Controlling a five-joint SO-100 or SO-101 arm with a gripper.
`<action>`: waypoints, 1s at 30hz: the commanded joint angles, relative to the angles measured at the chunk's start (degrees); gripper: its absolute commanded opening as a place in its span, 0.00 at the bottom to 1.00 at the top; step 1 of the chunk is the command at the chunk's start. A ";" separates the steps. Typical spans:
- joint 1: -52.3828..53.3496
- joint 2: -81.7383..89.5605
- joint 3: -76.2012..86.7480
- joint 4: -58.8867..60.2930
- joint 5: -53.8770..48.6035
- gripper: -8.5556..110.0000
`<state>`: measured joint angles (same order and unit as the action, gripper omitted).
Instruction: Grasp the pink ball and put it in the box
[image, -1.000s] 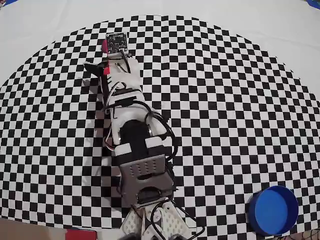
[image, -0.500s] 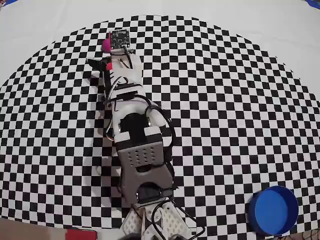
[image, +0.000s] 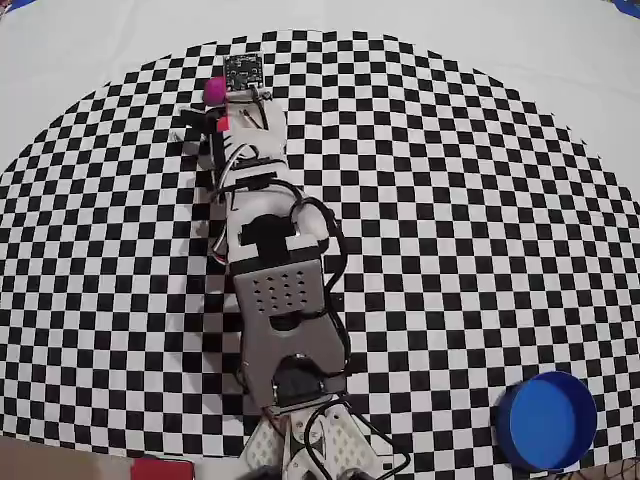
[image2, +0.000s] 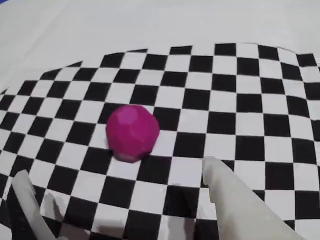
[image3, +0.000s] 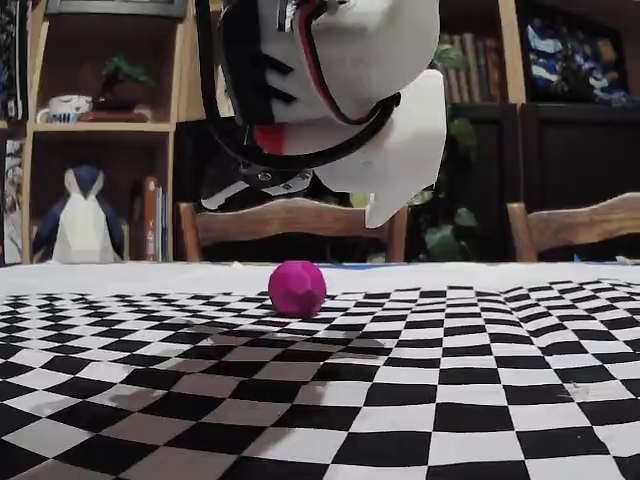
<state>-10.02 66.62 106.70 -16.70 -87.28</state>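
Note:
The pink ball (image: 213, 90) lies on the checkered cloth near its far edge in the overhead view, just left of the wrist's camera board. It fills the centre-left of the wrist view as the pink ball (image2: 132, 132), a little beyond my fingertips and in line with the gap between them. My gripper (image2: 117, 170) is open, its jaws wide apart with nothing between them. Seen from the fixed view, my gripper (image3: 300, 208) hangs above the pink ball (image3: 297, 288) without touching it. The blue box (image: 547, 420) stands at the lower right of the overhead view, far from the arm.
The arm (image: 280, 290) stretches up the middle-left of the checkered cloth (image: 450, 200), which has plain white table beyond its round edge. A red thing (image: 160, 468) shows at the bottom edge. Wooden chairs (image3: 290, 225) and shelves stand behind the table.
The arm has stretched further toward the far edge of the cloth, carrying the wrist up the overhead view. More of the ball shows beside the wrist. The ball has not moved.

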 joint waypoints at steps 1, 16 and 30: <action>0.00 -0.53 -3.16 -1.14 0.53 0.43; 0.00 -8.00 -11.60 -0.88 0.53 0.43; -0.97 -12.83 -16.87 -0.79 0.53 0.43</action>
<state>-10.20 53.44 92.64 -16.70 -87.10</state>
